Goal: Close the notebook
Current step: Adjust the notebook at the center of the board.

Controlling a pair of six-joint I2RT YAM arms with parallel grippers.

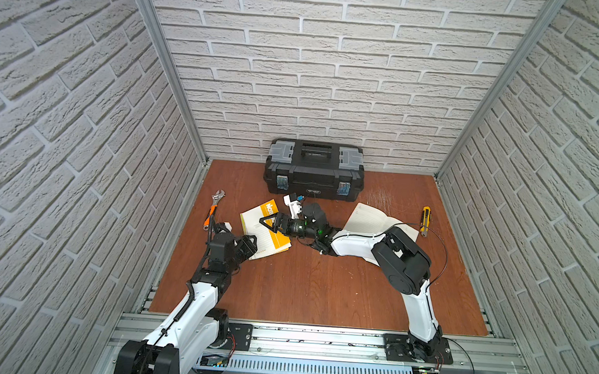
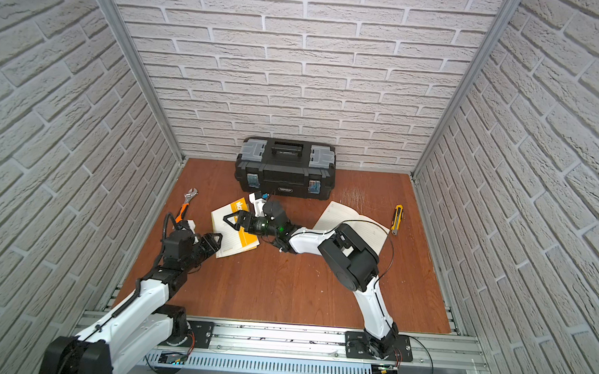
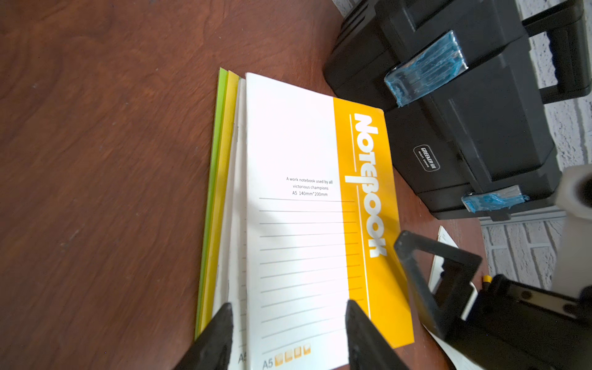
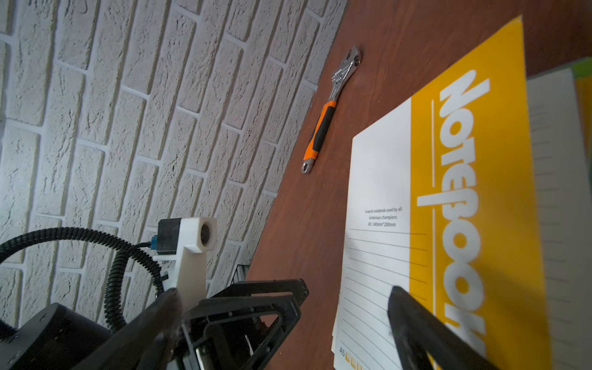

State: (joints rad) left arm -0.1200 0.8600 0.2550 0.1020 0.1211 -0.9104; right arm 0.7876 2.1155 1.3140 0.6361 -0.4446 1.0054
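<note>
A notebook (image 1: 253,224) with a white and yellow cover (image 3: 298,153) lies left of the table's centre. The cover is on top, and lined pages and green and yellow edges (image 3: 221,160) show beside it. My left gripper (image 3: 288,310) is open, its fingers straddling the cover's near end just above it; in a top view it (image 1: 252,243) sits at the notebook's front corner. My right gripper (image 4: 283,296) hangs wide open over the cover's yellow band (image 1: 269,223), holding nothing. A second notebook (image 1: 367,217) lies open at the right, partly under my right arm.
A black toolbox (image 1: 314,169) stands against the back wall, close behind the notebook. An orange-handled wrench (image 1: 213,207) lies at the left, near my left arm. A yellow utility knife (image 1: 425,220) lies at the right. Brick walls close in three sides.
</note>
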